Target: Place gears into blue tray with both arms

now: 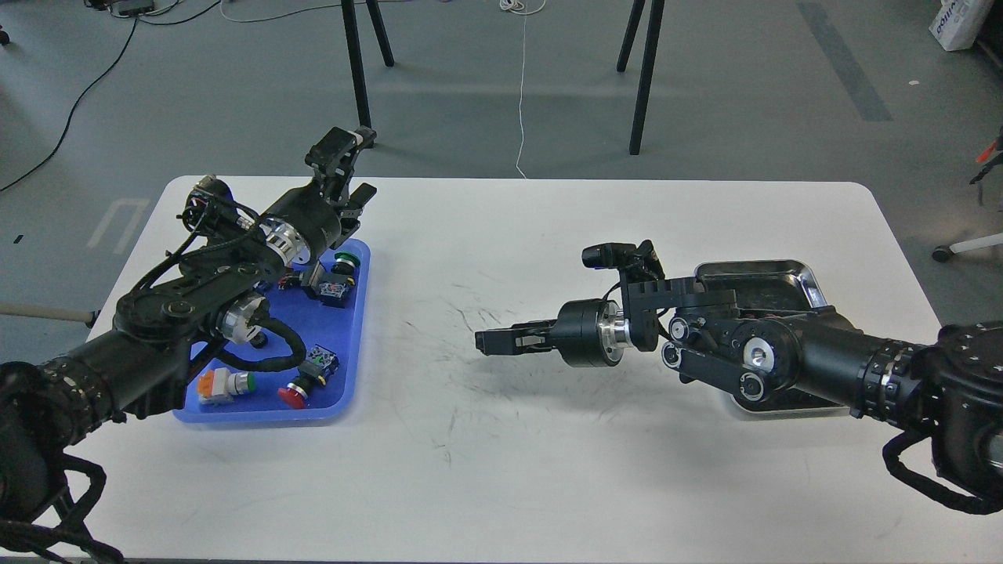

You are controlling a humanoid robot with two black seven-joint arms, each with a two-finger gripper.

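A white table (548,470) fills most of the view. The blue tray (349,368) sits on the left side of the table. Coloured push-button switches lie in it. One with a green cap (342,262) is near the far end of the tray. One with a red cap (293,395) is near the front edge. One with an orange body (217,386) lies just beside the red one, to its left. The dark body (320,362) of the red one lies a little above its cap.

The left arm (196,290) comes in from the left and reaches over the blue tray, hiding part of it. The left gripper (351,176) is at the far end of the tray and tilts up. Its fingers look a bit apart and hold nothing that can be seen.

The right arm (783,356) comes in from the right and lies low over the table. The right gripper (490,341) points to the left, over the bare middle of the table. It is dark and seen from the side, so it is hard to tell if it is open or closed.

A shiny steel tray (783,274) sits on the right side, mostly hidden behind the right arm. The gears are too small to find in this view.

Behind the table there is grey floor (744,94), black stand legs (646,74) and a white cord (522,86).
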